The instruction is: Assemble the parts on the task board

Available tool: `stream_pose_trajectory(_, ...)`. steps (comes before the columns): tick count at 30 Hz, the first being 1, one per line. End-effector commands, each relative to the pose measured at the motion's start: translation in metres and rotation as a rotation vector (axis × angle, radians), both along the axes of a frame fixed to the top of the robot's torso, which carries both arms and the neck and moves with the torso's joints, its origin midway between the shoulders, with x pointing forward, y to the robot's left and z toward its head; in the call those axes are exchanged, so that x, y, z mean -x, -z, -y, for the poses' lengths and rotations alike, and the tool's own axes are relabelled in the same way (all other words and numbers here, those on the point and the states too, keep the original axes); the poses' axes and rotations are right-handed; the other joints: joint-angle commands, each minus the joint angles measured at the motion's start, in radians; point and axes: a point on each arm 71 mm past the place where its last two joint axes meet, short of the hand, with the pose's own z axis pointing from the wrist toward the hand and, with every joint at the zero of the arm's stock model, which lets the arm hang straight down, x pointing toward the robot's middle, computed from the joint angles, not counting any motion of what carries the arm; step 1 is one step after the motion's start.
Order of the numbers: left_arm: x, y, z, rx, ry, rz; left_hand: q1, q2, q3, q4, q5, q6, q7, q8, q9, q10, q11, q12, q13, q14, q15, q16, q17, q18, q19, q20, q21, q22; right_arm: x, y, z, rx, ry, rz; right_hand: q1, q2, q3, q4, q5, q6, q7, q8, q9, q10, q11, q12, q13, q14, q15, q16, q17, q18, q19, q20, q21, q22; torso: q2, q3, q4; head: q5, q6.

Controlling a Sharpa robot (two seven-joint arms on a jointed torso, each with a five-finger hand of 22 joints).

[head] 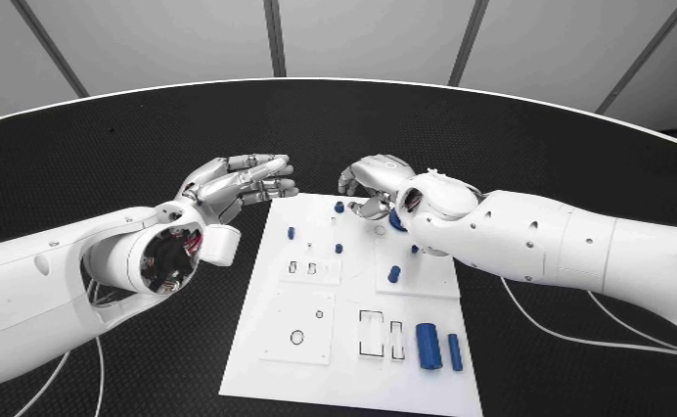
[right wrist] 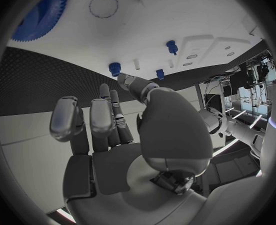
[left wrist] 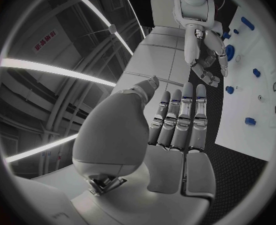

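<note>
The left hand (head: 243, 182) hovers over the black table (head: 127, 162) just beside the far left corner of the board (head: 318, 358), its fingers (left wrist: 182, 120) straight and lying side by side, nothing in them; the left wrist view shows the thumb apart from them and the palm bare. The board lies in the middle of the table, running away from the robot. On its far part stand several small blue pegs (head: 291, 233), well apart from each other, and a short blue piece (head: 393, 273) lies further right. At the near right corner two blue cylinders (head: 428, 346) lie side by side, the left one thicker. Beside them are two rectangular slots (head: 371, 332), and an oval hole (head: 296, 337) sits toward the near left. The right hand (head: 376, 180) is over the far edge of the board, fingers curled downward; in the right wrist view its fingers stand loosely apart with the palm bare, holding nothing. That same view shows a blue gear (right wrist: 41, 12) flat on the board near the hand, and three blue pegs just past the fingertips.
</note>
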Motion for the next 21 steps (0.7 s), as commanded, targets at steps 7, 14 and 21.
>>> stream_pose_trajectory(7,-0.005,0.001,-0.003,-0.002,-0.007,0.002,-0.003,0.003,0.008,-0.003,0.001,0.001,0.023,-0.004,-0.002,0.002,0.007,-0.005,0.000,-0.007,-0.003,-0.005,0.002,0.021,-0.002,0.003,-0.005,-0.001,0.033,-0.005,0.070,-0.095,0.089,-0.056,-0.042,-0.014,-0.024,0.031,-0.016,0.037,-0.006,0.013,0.011,0.163,-0.030,0.073,0.038,0.009,-0.029,0.027,0.027,-0.001,0.032,-0.023,0.030,0.048,-0.024,0.0172,-0.0141,-0.011,-0.001)
stream_pose_trajectory(14,-0.009,0.002,-0.003,0.000,0.002,-0.001,-0.002,0.004,0.012,-0.006,0.001,0.001,0.023,-0.005,-0.002,0.003,0.007,-0.006,0.000,-0.006,-0.003,-0.006,0.002,0.021,-0.002,0.003,-0.004,-0.002,0.037,0.000,0.118,-0.139,0.224,-0.152,-0.049,-0.040,-0.179,0.105,-0.068,0.038,-0.026,0.008,0.012,0.217,-0.058,0.418,0.379,0.035,-0.052,0.118,0.140,-0.023,0.084,-0.048,0.096,0.159,-0.035,0.0226,-0.0182,-0.015,-0.004)
stream_pose_trajectory(21,-0.011,0.003,-0.005,-0.001,0.000,-0.001,-0.002,0.003,0.013,-0.007,0.001,0.001,0.023,-0.005,-0.002,0.003,0.007,-0.006,0.000,-0.006,-0.003,-0.006,0.002,0.021,-0.002,0.003,-0.004,-0.002,0.034,0.012,0.133,-0.154,0.282,-0.208,0.001,-0.022,-0.291,0.184,-0.040,-0.026,-0.008,0.030,0.024,0.287,-0.040,1.076,1.048,0.051,-0.036,0.199,0.251,-0.035,0.109,-0.032,0.130,0.221,-0.037,0.0276,-0.0233,-0.011,-0.003)
